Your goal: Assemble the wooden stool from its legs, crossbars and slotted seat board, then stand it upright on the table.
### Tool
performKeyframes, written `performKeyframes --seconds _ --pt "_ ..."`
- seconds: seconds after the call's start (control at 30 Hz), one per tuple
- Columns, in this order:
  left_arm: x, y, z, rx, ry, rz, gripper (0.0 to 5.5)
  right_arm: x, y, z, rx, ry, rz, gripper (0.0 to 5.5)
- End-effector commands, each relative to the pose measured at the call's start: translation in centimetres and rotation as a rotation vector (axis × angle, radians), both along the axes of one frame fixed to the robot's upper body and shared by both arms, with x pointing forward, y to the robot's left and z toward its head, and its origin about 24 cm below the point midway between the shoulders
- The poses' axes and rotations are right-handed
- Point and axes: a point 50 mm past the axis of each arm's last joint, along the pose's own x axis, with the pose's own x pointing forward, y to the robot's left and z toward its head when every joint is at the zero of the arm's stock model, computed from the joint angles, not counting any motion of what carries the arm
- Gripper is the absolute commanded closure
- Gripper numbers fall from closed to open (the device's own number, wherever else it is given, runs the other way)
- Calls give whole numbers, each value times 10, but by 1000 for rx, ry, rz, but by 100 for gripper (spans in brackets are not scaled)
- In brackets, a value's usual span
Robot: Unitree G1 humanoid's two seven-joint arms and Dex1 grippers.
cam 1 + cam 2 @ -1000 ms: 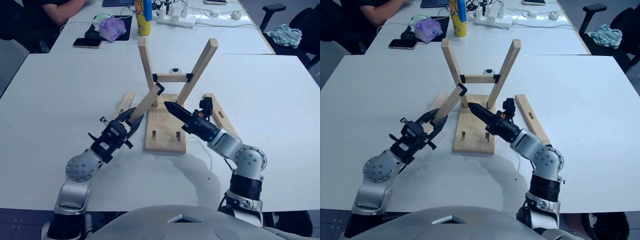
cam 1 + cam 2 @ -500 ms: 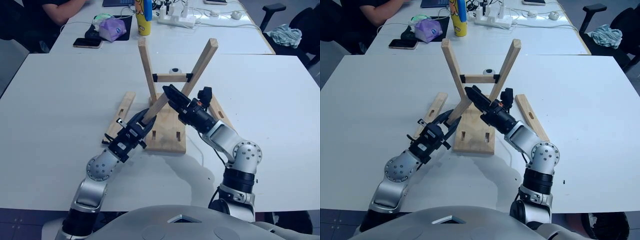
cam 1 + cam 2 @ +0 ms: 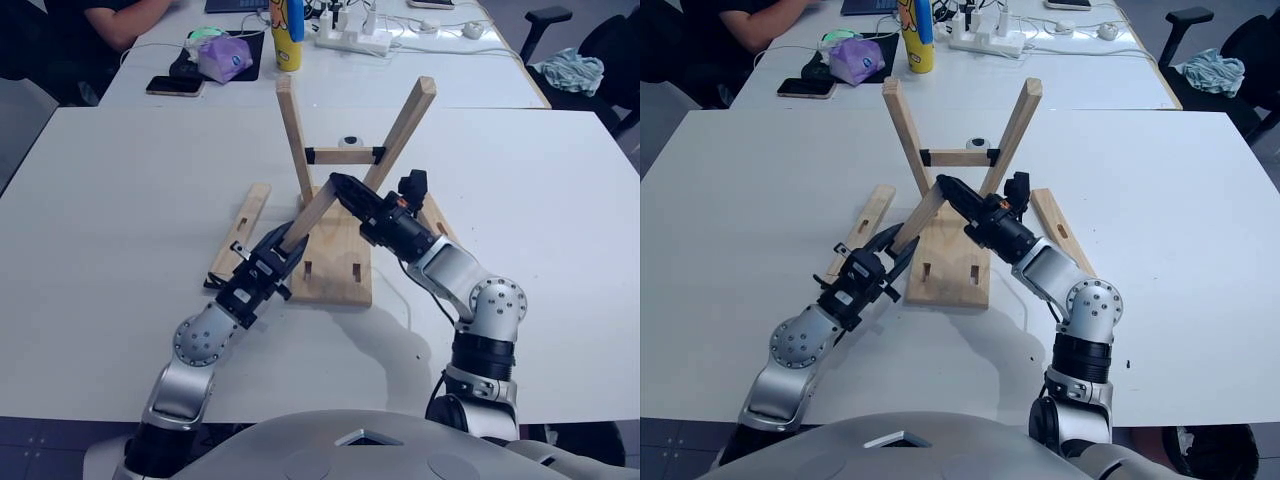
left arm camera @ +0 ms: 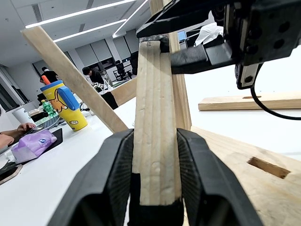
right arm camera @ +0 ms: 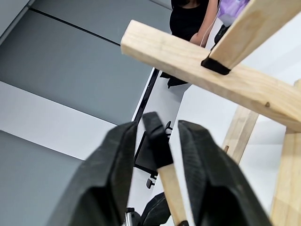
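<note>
Both arms have advanced over the seat board [image 3: 335, 285] since the earliest frame, and the loose crossbar [image 3: 310, 212] has swung steeper.

Head views: the seat board lies flat on the surface [image 3: 120, 200], with two standing legs [image 3: 293, 130] and their crossbar [image 3: 343, 155] already fitted. The left hand [image 3: 272, 256] is clamped on the loose crossbar's lower end. The right hand [image 3: 345, 190] sits at its upper end. The loose crossbar's long axis runs from the left hand up and away to the right hand. We judge the left hand nearer the empty slots [image 3: 356, 270], so it steers the lower end. The lower end itself is hidden inside that hand.

Left wrist view: the fingers [image 4: 110, 174] press both faces of the loose crossbar. One of the empty slots [image 4: 265, 167] lies apart from it.

Right wrist view: the fingers [image 5: 117, 179] straddle the capped tip [image 5: 157, 141] with a gap on each side (parted, not gripping).
</note>
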Motion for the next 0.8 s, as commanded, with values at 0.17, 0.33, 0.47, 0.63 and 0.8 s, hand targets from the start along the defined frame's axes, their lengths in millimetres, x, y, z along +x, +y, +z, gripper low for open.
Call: performKeyframes --seconds 0.17,0.33,0.47,0.63,0.8 --pt "0 -3 -4 -6 27 11 419 1 2 2 -12 0 15 484" --pt "3 -1 -3 -18 38 17 419 2 2 -3 -58 -4 -1 487" --pt "4 2 6 -104 22 22 355 5 -1 -7 -118 -19 -46 506" --pt "3 4 17 -236 30 -13 322 6 -19 -13 -210 -42 -102 508" --pt "-1 12 17 -273 22 28 322 3 -55 -7 -288 -74 -134 508"
